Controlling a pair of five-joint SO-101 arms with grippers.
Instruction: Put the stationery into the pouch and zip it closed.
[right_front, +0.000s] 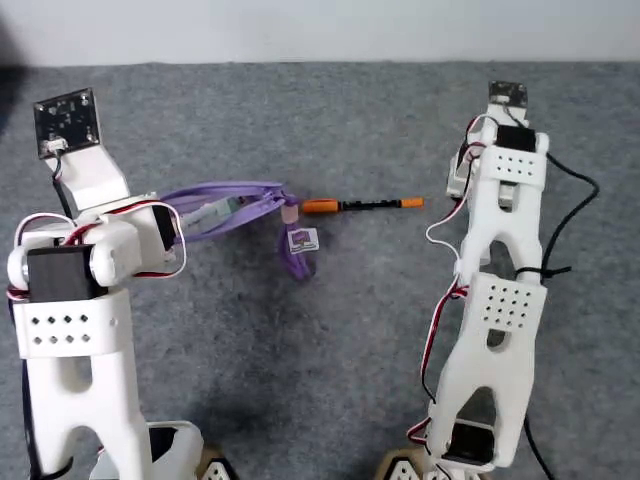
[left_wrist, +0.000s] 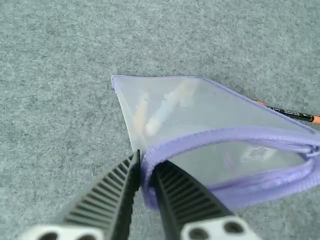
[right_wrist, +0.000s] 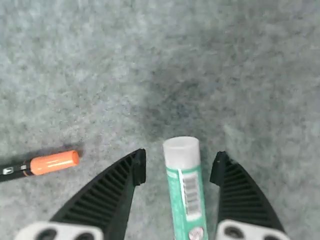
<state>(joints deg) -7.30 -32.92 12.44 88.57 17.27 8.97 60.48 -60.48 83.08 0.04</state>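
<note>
— Left claw (left_wrist: 142, 157)?
— Clenched on the hem of a translucent lilac mesh pouch with a purple zip (left_wrist: 200, 115). Ribbed black fingers (left_wrist: 107, 190) pressed to either side of the hem, close by a corner.
— Whereabouts in the high view?
— Left of centre, in the upper half of the frame. Stretched from the left arm (right_front: 75, 300) toward the middle, over the grey felt worktop (right_front: 300, 380). Zip bands parted, mouth agape.
— Anything inside?
— Two pale stick-like shapes (left_wrist: 150, 112), dim through the wall, too blurred to name.
— At the pouch's right end?
— A purple loop strap with a small square tag (right_front: 298, 245), flat on the felt, trailing toward the lower part of the frame.
— Other stationery?
— A slim black pen with orange ends (right_front: 362, 205), lying level at the centre of the upper half. Just beside the pouch's right end, outside it.
— Right claw (right_wrist: 180, 159)?
— Released, fingers partly open. Between them a green-and-white glue stick with a white cap (right_wrist: 184, 185), flat on the felt, with a gap on either side, touching neither finger. One orange end of the pen nearby.
— Right arm (right_front: 500, 300)?
— Along the right side of the frame, well apart from the pouch.
</note>
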